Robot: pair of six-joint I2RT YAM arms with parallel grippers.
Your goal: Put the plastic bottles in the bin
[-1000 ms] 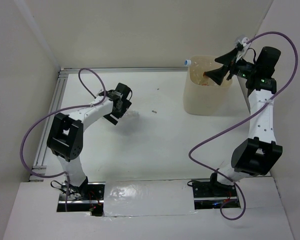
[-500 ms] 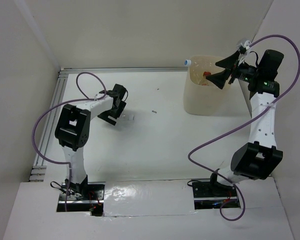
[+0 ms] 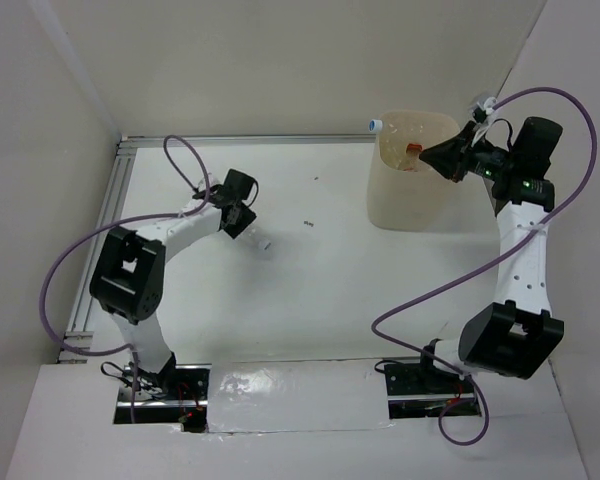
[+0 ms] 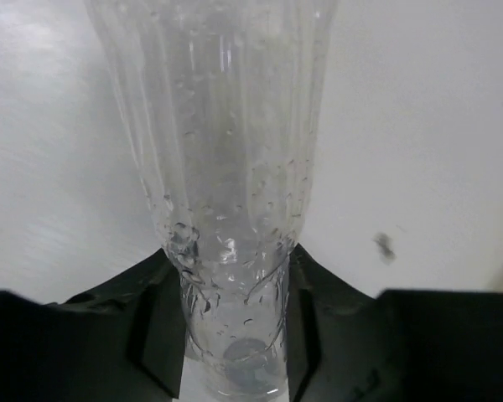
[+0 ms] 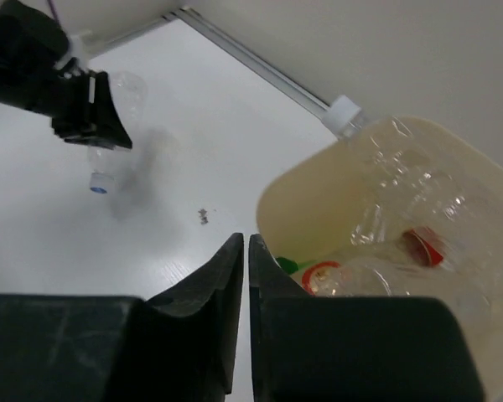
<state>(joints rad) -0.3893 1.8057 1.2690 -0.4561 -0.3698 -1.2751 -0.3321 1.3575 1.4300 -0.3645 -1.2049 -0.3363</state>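
Observation:
My left gripper [image 4: 232, 261] is shut on a clear crinkled plastic bottle [image 4: 230, 151], its black fingers [image 4: 161, 280] pressing both sides of the narrow end. From above, this gripper [image 3: 245, 220] and bottle [image 3: 261, 241] are over the left middle of the table. The cream bin [image 3: 405, 200] stands at the far right. It holds several bottles: clear ones [image 5: 402, 201], one with a red cap [image 5: 419, 248], one green [image 5: 286, 266]. A white-capped bottle [image 3: 374, 125] pokes over its left rim. My right gripper [image 5: 244, 244] is shut and empty above the bin's right side.
An aluminium rail [image 3: 110, 210] runs along the table's left and far edges. White walls enclose the table on three sides. A small dark speck [image 3: 307, 223] lies on the table between the left gripper and the bin.
My left gripper has closed on the clear bottle, which it stood open over before. My right gripper, open above the bin earlier, has shut with nothing in it and shifted slightly toward the near side.

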